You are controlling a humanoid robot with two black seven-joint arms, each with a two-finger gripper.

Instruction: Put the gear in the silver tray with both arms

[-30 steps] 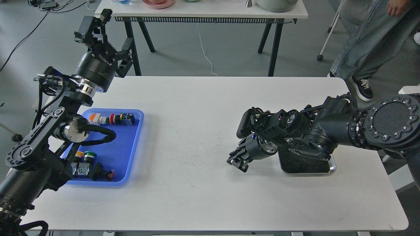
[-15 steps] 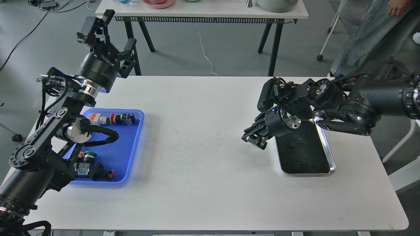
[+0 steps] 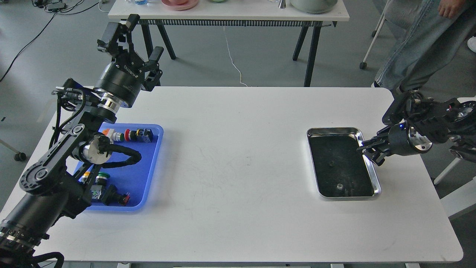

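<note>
On the white table (image 3: 230,156), right side, the silver tray (image 3: 375,182) holds a small gear (image 3: 339,186). Right gripper (image 3: 368,150) hovers at its rim, jaws nearly closed, empty. Left gripper (image 3: 135,39) raised, jaws wide, empty.

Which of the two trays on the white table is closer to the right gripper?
The shiny rectangular silver metal tray with the dark bottom. The right gripper hangs at its right rim, while the blue plastic tray of push-buttons lies across the table.
</note>
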